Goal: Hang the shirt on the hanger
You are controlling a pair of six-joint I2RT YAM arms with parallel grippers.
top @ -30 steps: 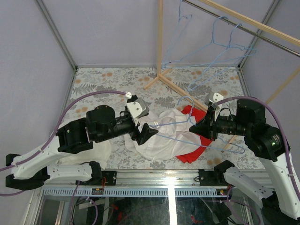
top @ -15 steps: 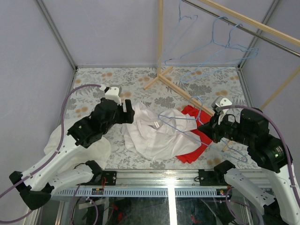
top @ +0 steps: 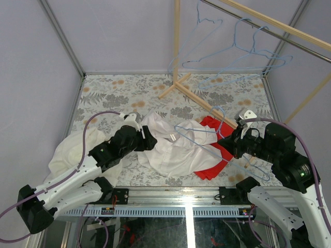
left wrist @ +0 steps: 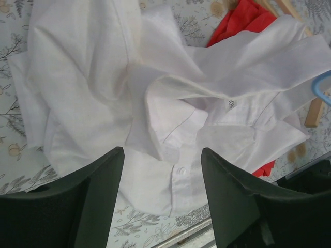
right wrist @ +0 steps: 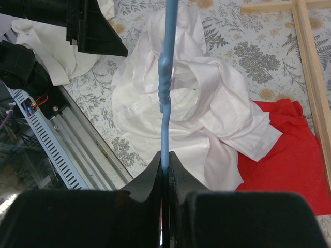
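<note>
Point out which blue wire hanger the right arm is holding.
The light blue wire hanger held over the white collared shirt, pinched between the right fingers. The two other blue hangers hang free from the wooden rack, untouched.

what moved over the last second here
The left gripper pulled back off the shirt, swung away and left, then came down at its left edge, jaws open, holding nothing. The right gripper stayed shut on the hanger, shifting slightly right. The red cloth lay unchanged.

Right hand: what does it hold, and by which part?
The thin light-blue wire hanger, pinched in the right hand on the wire just beside its twisted neck.
</note>
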